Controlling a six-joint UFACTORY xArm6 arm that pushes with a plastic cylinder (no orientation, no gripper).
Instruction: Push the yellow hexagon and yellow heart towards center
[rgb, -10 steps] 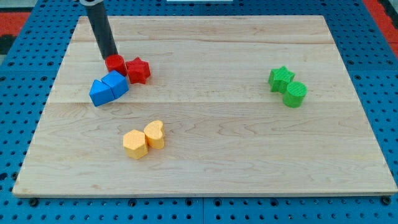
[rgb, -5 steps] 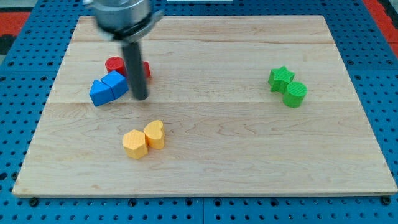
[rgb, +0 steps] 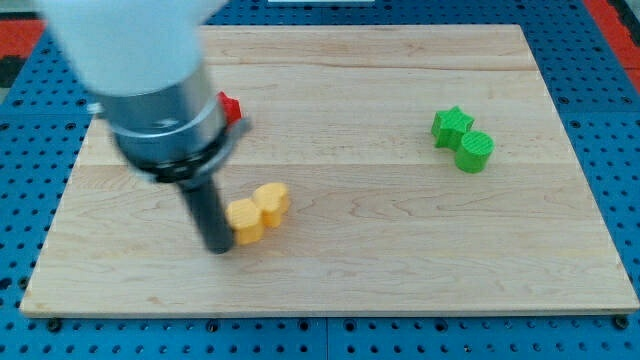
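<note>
The robot arm's dark rod (rgb: 207, 210) stood on the wooden worktop (rgb: 400, 250) at the view's lower left, with my tip (rgb: 220, 248) planted just to the view's left of the yellow hexagon (rgb: 245, 220) and seemingly touching it, though the blur of the frame left contact uncertain. The end effector was this plain rod alone, with no jaws to part or close.

The yellow hexagon sat pressed against the yellow heart (rgb: 271, 201), which lay on its upper right in the view. The pair rested left of the board's middle and a little below it, so both task blocks remained short of the center.

The bulky grey arm housing (rgb: 160, 110) loomed large and out of focus over the view's upper left, covering that part of the board. Only a sliver of a red block (rgb: 231, 106) peeked out from behind its right edge; its shape could not be made out.

Well apart, at the view's right, a green star (rgb: 452, 126) and a rounded green block (rgb: 475, 151) lay touching one another. Around the board ran a blue pegboard surface (rgb: 600, 100).
</note>
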